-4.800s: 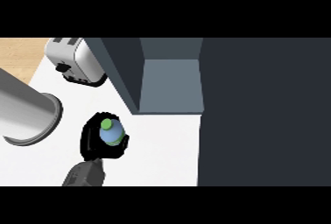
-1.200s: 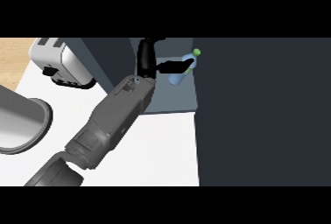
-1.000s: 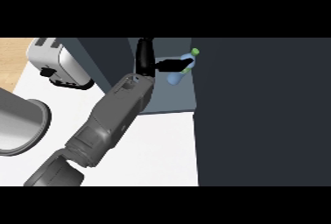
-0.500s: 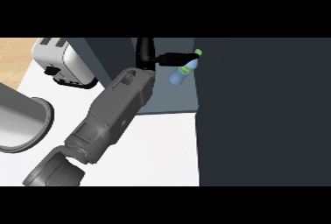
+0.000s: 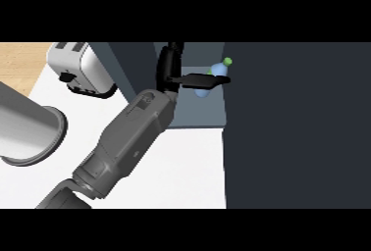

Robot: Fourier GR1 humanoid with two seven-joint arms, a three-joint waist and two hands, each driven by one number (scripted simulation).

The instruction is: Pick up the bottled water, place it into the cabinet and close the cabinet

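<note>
A counter (image 5: pixel 185 164) runs from near to far. At its far left stands a toaster (image 5: pixel 80 68); nearer, at the left edge, is a large cylinder (image 5: pixel 25 127). Beyond the counter's far end a cabinet (image 5: pixel 199 110) stands open, and its door (image 5: pixel 297 122) fills the right side. Inside, at the right, the bottled water (image 5: pixel 217 71) leans, with the left hand (image 5: pixel 174 63) just left of it and open, only its thumb sticking out across the view of it.
</note>
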